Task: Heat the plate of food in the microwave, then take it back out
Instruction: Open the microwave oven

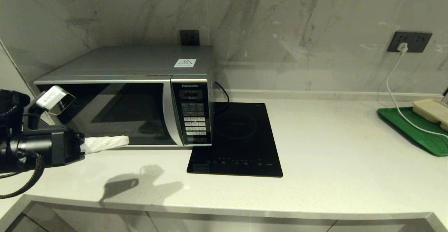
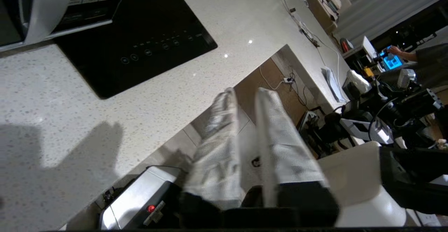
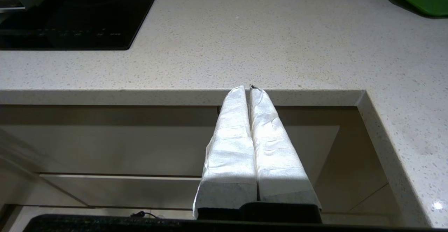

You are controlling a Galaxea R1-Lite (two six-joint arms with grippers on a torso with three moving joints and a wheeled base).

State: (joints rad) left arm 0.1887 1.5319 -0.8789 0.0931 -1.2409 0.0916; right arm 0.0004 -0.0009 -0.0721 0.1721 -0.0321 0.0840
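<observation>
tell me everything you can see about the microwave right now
The microwave is a large silver box, Panasonic by its label, standing on the pale counter against the marble wall. Its dark glass door is shut, with a curved silver handle beside a black keypad of white buttons. A small sticker sits on top. Its right side borders the black cooktop. The left gripper hovers before the door.

front: microwave [image 1: 126,95] door shut | right: cooktop [image 1: 238,139] flat, passable | counter [image 1: 332,148] bare

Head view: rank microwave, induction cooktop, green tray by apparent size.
1. microwave
2. induction cooktop
3. green tray, though it is cut off at the frame edge, so its full extent is unsure.
</observation>
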